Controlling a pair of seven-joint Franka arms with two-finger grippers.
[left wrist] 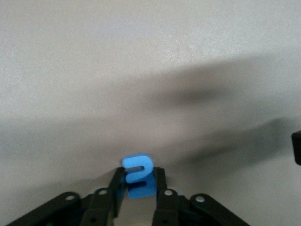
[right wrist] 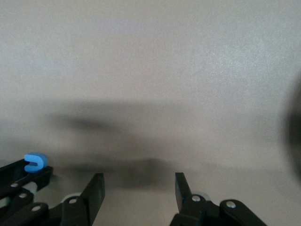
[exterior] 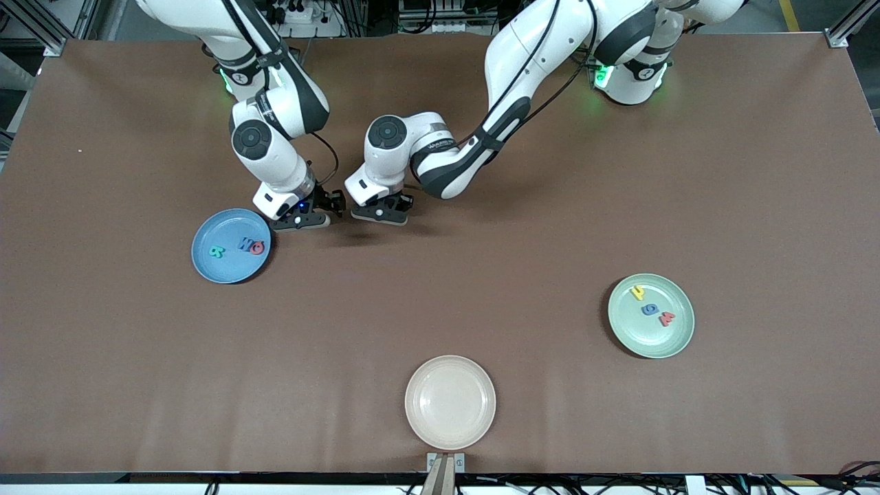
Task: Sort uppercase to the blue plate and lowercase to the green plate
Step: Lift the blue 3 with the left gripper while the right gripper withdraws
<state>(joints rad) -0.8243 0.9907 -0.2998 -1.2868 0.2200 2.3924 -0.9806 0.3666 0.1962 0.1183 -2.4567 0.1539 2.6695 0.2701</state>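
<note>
The blue plate (exterior: 206, 268) holds a teal R (exterior: 217, 251), a blue W (exterior: 245, 243) and a red Q (exterior: 257, 247). The green plate (exterior: 646, 340) holds a yellow h (exterior: 638, 293), a blue g (exterior: 649, 310) and a red w (exterior: 666, 318). My left gripper (exterior: 382, 214) (left wrist: 138, 178) is shut on a small light-blue letter (left wrist: 138, 170) shaped like an S, low over bare table. That letter also shows in the right wrist view (right wrist: 35, 162). My right gripper (exterior: 306, 220) (right wrist: 138, 181) is open and empty, beside the blue plate's rim. The yellow H is out of view.
A cream plate (exterior: 450, 402) with nothing in it sits near the table edge closest to the front camera. The two grippers hang close together over the brown table (exterior: 522, 289).
</note>
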